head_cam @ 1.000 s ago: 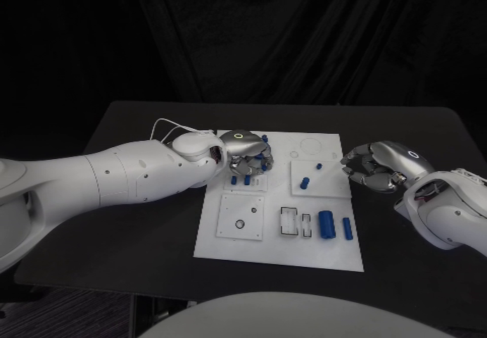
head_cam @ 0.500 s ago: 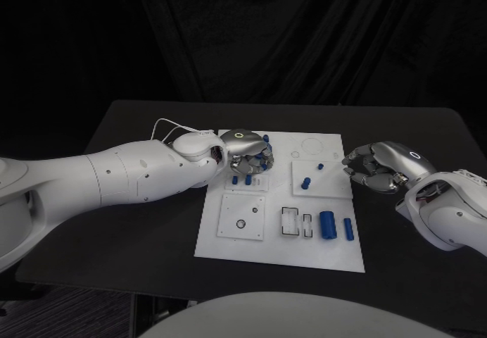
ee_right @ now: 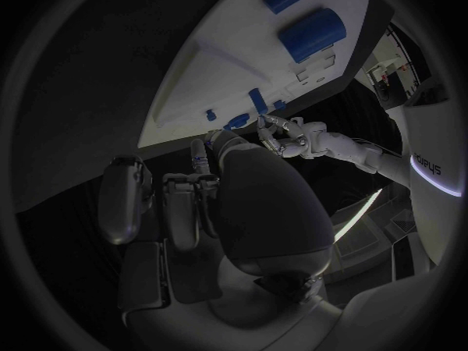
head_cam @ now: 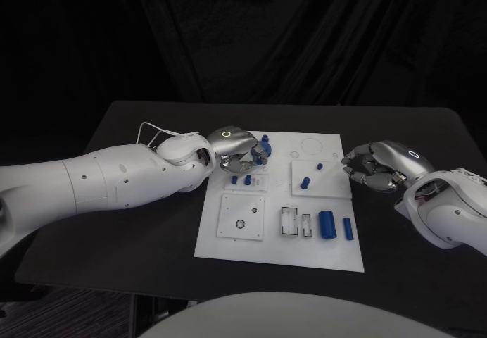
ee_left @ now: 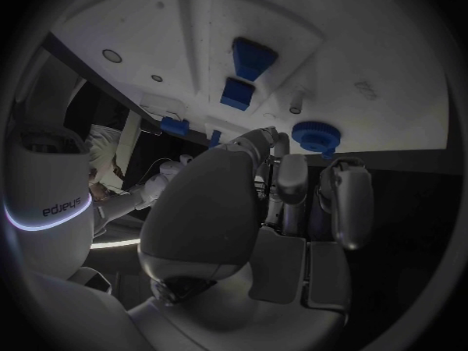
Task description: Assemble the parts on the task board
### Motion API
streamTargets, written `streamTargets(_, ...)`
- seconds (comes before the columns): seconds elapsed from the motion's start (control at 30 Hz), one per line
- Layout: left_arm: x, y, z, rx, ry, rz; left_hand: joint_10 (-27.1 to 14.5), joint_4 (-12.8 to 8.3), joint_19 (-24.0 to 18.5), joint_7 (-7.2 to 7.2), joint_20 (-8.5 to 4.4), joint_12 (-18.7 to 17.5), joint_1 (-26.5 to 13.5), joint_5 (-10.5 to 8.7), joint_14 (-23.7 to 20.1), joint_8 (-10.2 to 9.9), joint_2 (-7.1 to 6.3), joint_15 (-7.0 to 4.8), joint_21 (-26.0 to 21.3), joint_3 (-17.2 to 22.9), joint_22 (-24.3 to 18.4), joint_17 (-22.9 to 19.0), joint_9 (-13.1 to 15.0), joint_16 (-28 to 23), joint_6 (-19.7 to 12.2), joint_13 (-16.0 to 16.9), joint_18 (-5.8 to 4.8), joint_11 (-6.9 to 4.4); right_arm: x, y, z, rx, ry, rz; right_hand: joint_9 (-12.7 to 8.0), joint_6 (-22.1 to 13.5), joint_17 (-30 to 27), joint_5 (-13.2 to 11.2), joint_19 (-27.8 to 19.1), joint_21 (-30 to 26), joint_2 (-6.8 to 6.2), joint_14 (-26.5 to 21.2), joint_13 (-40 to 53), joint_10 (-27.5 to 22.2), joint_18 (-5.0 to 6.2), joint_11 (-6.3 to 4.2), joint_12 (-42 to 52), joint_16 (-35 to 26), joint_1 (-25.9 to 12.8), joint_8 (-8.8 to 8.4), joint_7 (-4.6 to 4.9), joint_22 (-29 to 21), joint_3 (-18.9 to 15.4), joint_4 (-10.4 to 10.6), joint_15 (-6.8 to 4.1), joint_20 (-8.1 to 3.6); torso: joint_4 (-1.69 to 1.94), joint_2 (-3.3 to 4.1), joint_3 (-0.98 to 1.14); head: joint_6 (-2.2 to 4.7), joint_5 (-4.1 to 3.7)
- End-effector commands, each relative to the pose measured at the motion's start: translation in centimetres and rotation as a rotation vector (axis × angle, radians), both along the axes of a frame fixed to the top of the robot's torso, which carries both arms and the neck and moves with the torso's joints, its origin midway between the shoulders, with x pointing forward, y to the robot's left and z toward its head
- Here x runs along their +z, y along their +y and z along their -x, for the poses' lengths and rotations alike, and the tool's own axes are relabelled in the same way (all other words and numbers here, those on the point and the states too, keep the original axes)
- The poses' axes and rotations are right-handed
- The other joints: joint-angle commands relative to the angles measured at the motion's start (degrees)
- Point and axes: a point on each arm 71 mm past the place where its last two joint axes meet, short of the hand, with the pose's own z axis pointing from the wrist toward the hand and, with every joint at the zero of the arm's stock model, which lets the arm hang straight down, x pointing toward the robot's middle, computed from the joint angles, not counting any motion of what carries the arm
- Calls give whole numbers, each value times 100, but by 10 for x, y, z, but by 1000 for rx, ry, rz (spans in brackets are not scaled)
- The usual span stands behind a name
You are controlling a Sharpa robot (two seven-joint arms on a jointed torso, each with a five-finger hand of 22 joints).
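- The left hand (head_cam: 239, 150) hovered over the board's (head_cam: 279, 253) far left corner, fingers curled, grip unclear.
- The right hand (head_cam: 378, 166) stayed clenched, empty, beside the board.
- Blue parts (head_cam: 326, 223) lay on the board.

The task board (head_cam: 254, 243) lies mid-table (head_cam: 132, 239), left hand (head_cam: 236, 149) over its far-left corner, right hand (head_cam: 378, 166) beside its right edge.

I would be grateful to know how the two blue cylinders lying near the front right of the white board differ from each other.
The thick blue cylinder is clearly wider than the thin blue cylinder beside it. The thick one lies nearer the slotted white block, the thin one nearer the board's right edge. Both are blue, lie flat with their long axes running roughly front to back, and are apart from both hands.
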Motion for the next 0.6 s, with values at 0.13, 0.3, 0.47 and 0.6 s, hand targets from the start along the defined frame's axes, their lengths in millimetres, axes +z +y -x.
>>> streamTargets(0.13,22,10,4,20,-63,47,14,-5,-24,46,-43,-91,-66,-21,16,-8,-46,0,-26,-24,1117,-41,2,-24,66,-55,-51,11,0,0,-1,-3,-1,-2,-12,31,1417,33,27,0,-1,589,1148,341,8,45,-18,-6,-58,-27,13,1083,25,-7,35,16,15,-7,-6,0,2)
streamTargets(0.3,26,19,8,38,-40,29,-4,29,-39,35,-45,-269,-136,-112,-2,-37,-63,-4,-53,-24,1109,-81,-16,-45,76,-181,-47,4,-1,-1,-1,-4,1,-1,-12,31,1417,33,27,0,-1,589,1148,341,8,45,-18,-6,-58,-27,13,1083,25,-7,35,16,1,-6,1,0,22)
streamTargets(0.47,25,26,8,57,-25,14,9,42,-44,36,-44,-323,-158,-170,-10,-46,-68,-5,-63,-28,1106,-99,-22,-53,85,-221,-45,4,-1,-1,-1,-6,5,1,-12,31,1417,33,27,0,-1,589,1148,341,8,45,-18,-6,-58,-27,13,1083,25,-7,35,16,23,-7,2,0,1)
streamTargets(0.6,24,31,6,72,-21,5,15,44,-45,40,-44,-332,-162,-180,-16,-47,-70,-5,-65,-29,1106,-110,-23,-59,87,-228,-45,6,-1,-2,-1,-6,8,3,-15,32,1415,33,29,3,2,588,1148,341,7,45,-18,-7,-59,-28,14,1084,27,-6,35,16,14,-5,8,0,19)
